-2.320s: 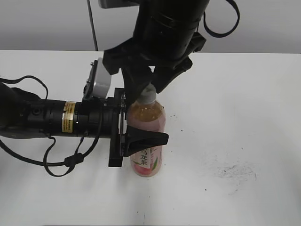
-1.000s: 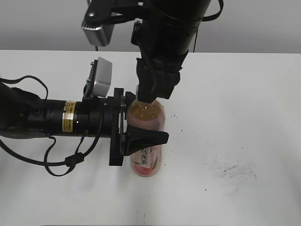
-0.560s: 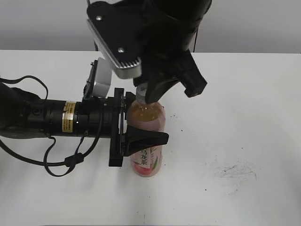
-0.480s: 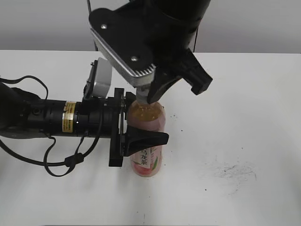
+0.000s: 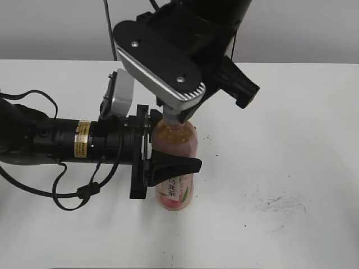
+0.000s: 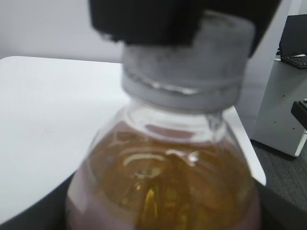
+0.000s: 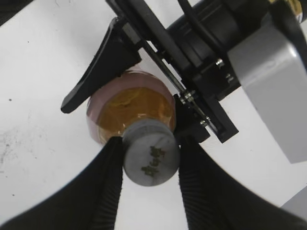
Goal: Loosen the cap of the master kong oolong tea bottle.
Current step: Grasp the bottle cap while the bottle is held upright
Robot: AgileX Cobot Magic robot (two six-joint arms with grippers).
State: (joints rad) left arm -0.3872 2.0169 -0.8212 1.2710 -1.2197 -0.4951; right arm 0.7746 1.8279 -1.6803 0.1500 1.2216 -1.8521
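Right hand: descends from above, its two dark fingers pressed against opposite sides of the cap, clamping it. The cap is a grey-white ribbed disc with a small dark mark on top; in the left wrist view the cap appears directly under dark finger surfaces. In the exterior view the right hand is largely masked by its own wrist camera housing, so the cap is only partly hidden there.

Left hand: reaches in horizontally from the left edge of the surface, its black fingers closed around the body of the master kong oolong tea bottle at label height. The right wrist view shows one curved finger wrapping the bottle's body.

The bottle stands upright on the white surface, roughly at its middle, slightly toward the near edge. It holds amber-pink tea and carries a pink label with a white strip of black characters. Faint dark scuffs mark the surface toward the near right corner.
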